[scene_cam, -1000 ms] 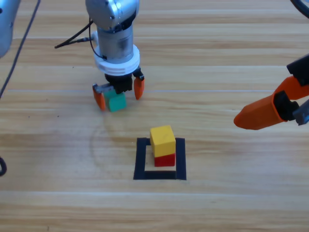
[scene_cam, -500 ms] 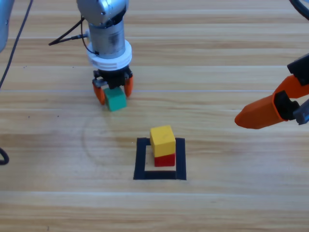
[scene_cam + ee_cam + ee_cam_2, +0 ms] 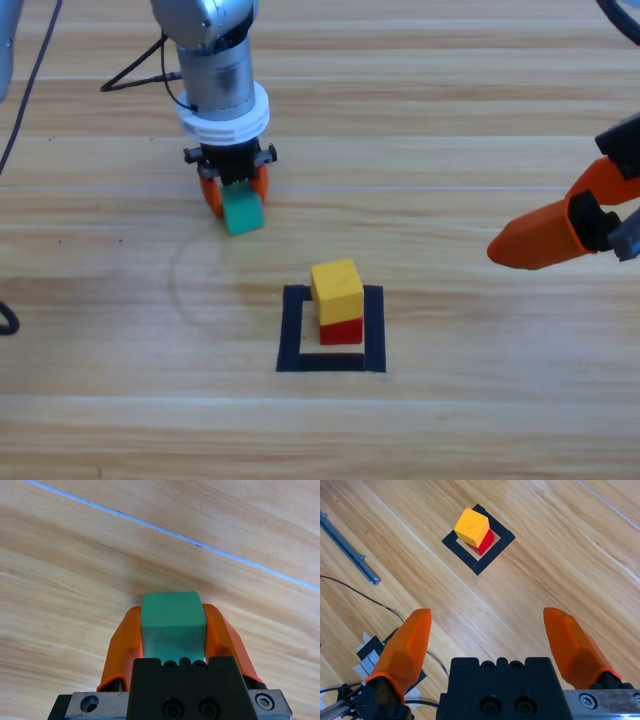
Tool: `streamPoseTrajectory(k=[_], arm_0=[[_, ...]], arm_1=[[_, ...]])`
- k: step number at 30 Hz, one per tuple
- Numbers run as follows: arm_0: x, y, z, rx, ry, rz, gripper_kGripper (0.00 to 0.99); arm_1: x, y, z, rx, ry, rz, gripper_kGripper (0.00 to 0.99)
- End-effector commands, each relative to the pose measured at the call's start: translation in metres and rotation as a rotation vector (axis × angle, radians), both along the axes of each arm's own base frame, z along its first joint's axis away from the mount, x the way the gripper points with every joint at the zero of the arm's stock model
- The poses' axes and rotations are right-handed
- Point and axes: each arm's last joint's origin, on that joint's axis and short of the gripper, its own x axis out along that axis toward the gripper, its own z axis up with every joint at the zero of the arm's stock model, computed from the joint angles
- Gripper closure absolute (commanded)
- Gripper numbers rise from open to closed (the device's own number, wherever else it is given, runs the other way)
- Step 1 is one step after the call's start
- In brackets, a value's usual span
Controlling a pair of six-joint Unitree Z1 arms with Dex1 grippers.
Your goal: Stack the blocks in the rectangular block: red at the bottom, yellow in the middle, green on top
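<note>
Green block [image 3: 243, 211] sits squeezed between the two jaws of the left gripper [image 3: 234, 192], up and left of the black tape square [image 3: 290, 330]. Yellow block [image 3: 336, 288] sits on the red block [image 3: 341, 331] inside the square. Off to the right, the right gripper [image 3: 490, 642] waits with its jaws wide apart.

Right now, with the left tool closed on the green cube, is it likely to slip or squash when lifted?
Probably not. The green cube looks stiff, its edges square between the left tool's orange jaws. Flat faces should hold steady, and being small, it is likely light.
</note>
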Motion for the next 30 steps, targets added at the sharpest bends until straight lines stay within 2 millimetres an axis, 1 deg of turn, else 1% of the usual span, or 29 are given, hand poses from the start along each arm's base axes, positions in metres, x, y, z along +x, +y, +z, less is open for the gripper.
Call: streamPoseTrajectory(k=[1, 4, 6, 10, 12, 14, 17, 19, 25, 27, 30], arm_0=[[-0.004, -0.016, -0.005, -0.028, 0.042, -0.247, 0.99], [-0.016, -0.02, 0.015, -0.05, 0.027, -0.372, 0.99], [-0.032, -0.019, 0.04, -0.055, 0.014, -0.465, 0.99], [-0.059, -0.016, 0.079, -0.062, -0.027, -0.544, 0.99], [-0.067, -0.014, 0.094, -0.065, -0.049, -0.561, 0.99], [-0.071, -0.013, 0.1, -0.068, -0.06, -0.564, 0.99], [-0.076, -0.016, 0.102, -0.069, -0.059, -0.575, 0.99], [-0.081, -0.017, 0.108, -0.068, -0.066, -0.576, 0.99], [-0.098, -0.021, 0.128, -0.087, -0.098, -0.599, 0.99], [-0.106, -0.026, 0.132, -0.091, -0.101, -0.611, 0.99], [-0.115, -0.036, 0.131, -0.093, -0.092, -0.62, 0.99]], arm_1=[[0.001, -0.011, -0.003, -0.002, -0.021, -0.037, 0.0], [0.001, -0.011, -0.003, -0.003, -0.021, -0.039, 0.0], [0.001, -0.011, -0.003, -0.003, -0.021, -0.039, 0.0], [0.001, -0.011, -0.003, -0.003, -0.022, -0.038, 0.0], [0.001, -0.011, -0.003, -0.003, -0.022, -0.038, 0.0], [0.002, -0.011, -0.003, -0.003, -0.022, -0.04, 0.0], [0.002, -0.01, -0.003, -0.004, -0.023, -0.039, 0.0], [0.002, -0.01, -0.003, -0.003, -0.022, -0.038, 0.0], [0.002, -0.01, -0.003, -0.004, -0.021, -0.038, 0.0], [0.002, -0.009, -0.004, -0.006, -0.018, -0.035, 0.0], [0.003, -0.009, -0.004, -0.006, -0.02, -0.038, 0.0]])
